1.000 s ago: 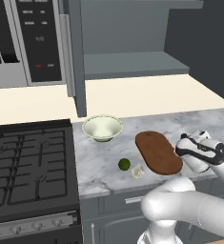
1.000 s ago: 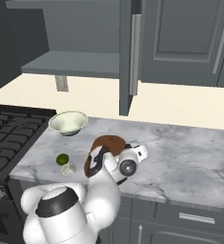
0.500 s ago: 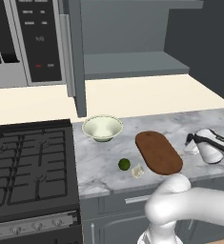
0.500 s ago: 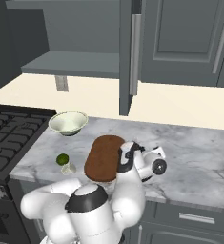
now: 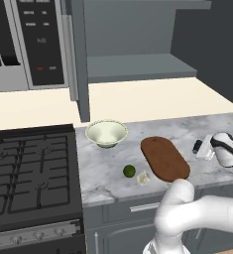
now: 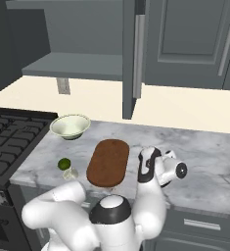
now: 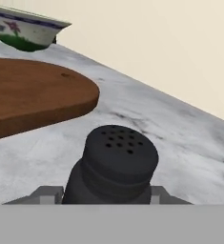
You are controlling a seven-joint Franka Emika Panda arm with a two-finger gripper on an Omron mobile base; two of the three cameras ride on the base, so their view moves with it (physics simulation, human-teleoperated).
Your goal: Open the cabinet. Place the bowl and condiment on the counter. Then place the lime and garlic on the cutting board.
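My gripper hangs low over the marbled counter, just right of the oval wooden cutting board. It is shut on the small dark condiment shaker, whose perforated cap faces the hand camera, with a fingertip on each side of its base. Whether the shaker touches the stone I cannot tell. The pale bowl stands on the counter at the board's far left. The lime and garlic lie together near the counter's front edge. The cabinet door stands open and its grey shelf is bare.
A black stove top borders the counter on the left, with a microwave above it. Closed cabinet doors hang to the right of the open one. Bare marble stretches right of the board.
The arm has swung to the right, carrying the shaker from above the cutting board's end to the counter beside it. Bowl, lime and garlic have not moved.
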